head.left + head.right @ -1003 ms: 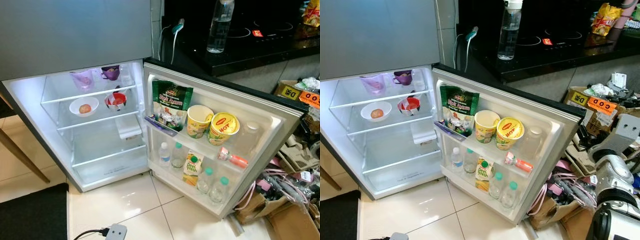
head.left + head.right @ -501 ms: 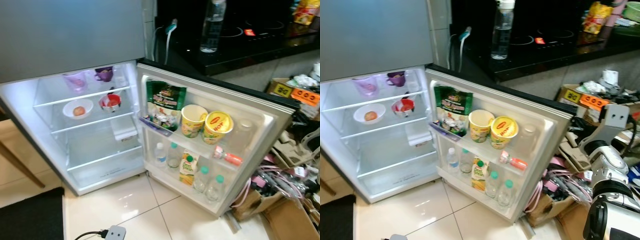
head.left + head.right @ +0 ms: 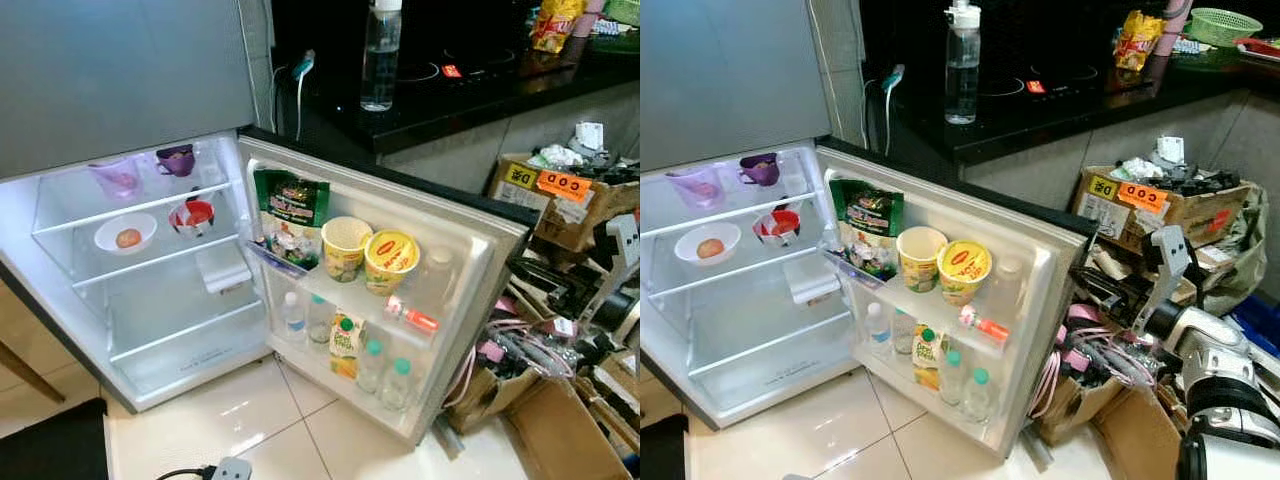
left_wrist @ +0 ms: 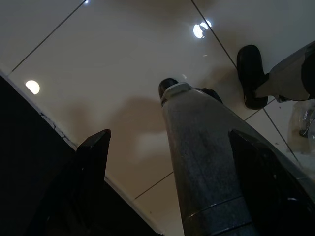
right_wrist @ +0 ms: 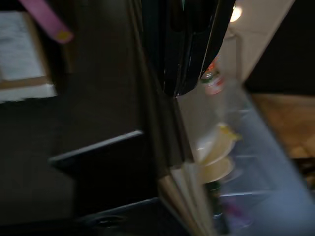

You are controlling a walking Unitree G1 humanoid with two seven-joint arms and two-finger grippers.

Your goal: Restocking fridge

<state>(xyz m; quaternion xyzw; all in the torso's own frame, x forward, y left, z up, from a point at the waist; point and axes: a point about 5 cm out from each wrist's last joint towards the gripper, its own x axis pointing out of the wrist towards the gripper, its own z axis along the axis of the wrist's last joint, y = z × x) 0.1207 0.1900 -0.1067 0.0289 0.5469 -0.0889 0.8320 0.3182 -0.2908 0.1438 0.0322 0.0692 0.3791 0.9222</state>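
Below, standing wide open on the tiled floor [image 3: 300, 420]: fridge [image 3: 150, 300], door [image 3: 470, 260] swung toward the right.
Holding 2 yellow cups [image 3: 368, 252], a green snack bag [image 3: 290, 215] and small bottles [image 3: 380, 365] in door shelves; hanging low with fingers spread apart, left gripper [image 4: 167, 147]; right gripper [image 5: 184, 44], jaw state impossible to tell.

Lower fridge shelves [image 3: 190, 330] bare, door racks [image 3: 350, 300] crowded, boxes [image 3: 1140, 200] beside door

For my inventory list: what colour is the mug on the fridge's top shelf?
The mug is purple; the left eye view shows it best.
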